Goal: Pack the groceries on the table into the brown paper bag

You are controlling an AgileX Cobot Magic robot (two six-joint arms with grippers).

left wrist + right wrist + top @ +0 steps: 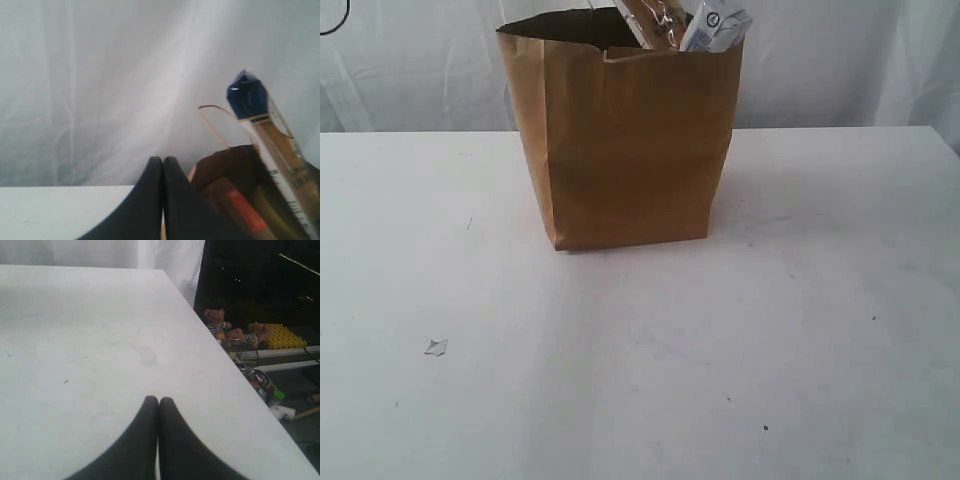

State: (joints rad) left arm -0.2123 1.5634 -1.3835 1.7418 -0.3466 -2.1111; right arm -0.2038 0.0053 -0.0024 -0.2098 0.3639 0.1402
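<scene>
At table (640, 360) centre-rear: bag (625, 150) upright, mouth open. Spaghetti pack (655, 22) and carton (715, 28) stick out above its rim, leaning toward the right side. Left wrist view: a pouch (241, 209) with an orange label lies inside the bag. Left gripper (163, 167) beside the bag's rim, fingers pressed together, nothing between them. Right gripper (159, 407) above bare tabletop near the edge, fingers pressed together, empty. Small scrap (436, 347) on the table front-left.

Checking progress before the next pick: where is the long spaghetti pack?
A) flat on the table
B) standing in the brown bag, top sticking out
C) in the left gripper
B: the spaghetti pack rises out of the brown paper bag through its open top.
</scene>
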